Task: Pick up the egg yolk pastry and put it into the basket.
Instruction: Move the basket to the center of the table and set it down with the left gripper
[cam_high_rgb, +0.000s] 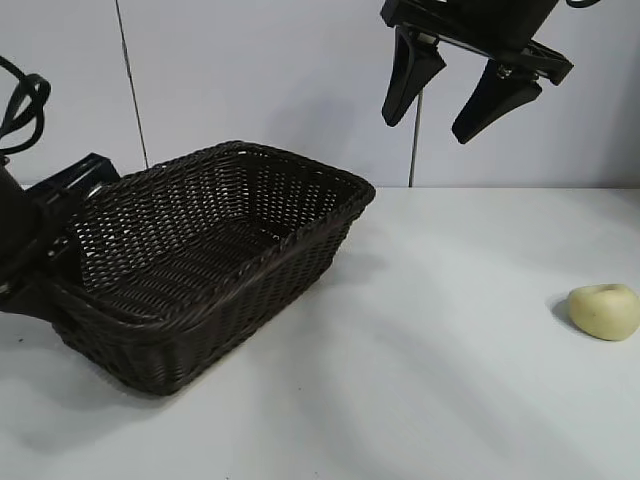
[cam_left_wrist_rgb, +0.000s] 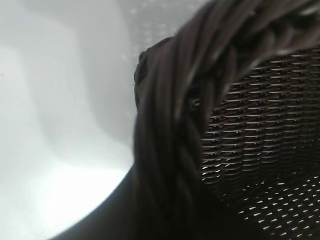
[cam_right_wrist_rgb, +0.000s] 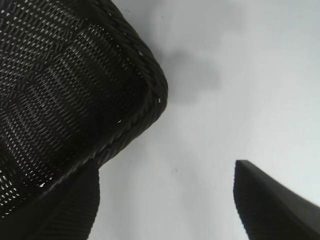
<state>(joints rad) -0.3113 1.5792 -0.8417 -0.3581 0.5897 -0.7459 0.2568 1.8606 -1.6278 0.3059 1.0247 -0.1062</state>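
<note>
The egg yolk pastry (cam_high_rgb: 605, 311) sits untouched on the white worktop (cam_high_rgb: 430, 380), well apart from the basket (cam_high_rgb: 200, 270) and on the side away from the left arm. The basket is empty, so the pick-up has not begun.

Above and beyond the basket's far corner, the right gripper (cam_high_rgb: 448, 101) hangs in the air with its jaws spread wide and nothing between them, nearer the basket than the pastry. The left gripper (cam_high_rgb: 40, 250) is at the basket's opposite end, jaws nearly closed and pressed up against the braided rim; whether they actually pinch the rim cannot be told.

To do the step well, the right arm would likely need to swing out from the basket until it stands over the pastry, descend with the jaws straddling the dome, and close gently, since the soft lump may dent or slip.

Only the exterior view shows the pastry; neither of the 2 wrist views does. The right wrist view shows the basket's corner (cam_right_wrist_rgb: 150, 95) and bare worktop below its open jaws, while the left wrist view is filled by the rim (cam_left_wrist_rgb: 175, 125) and woven wall.
</note>
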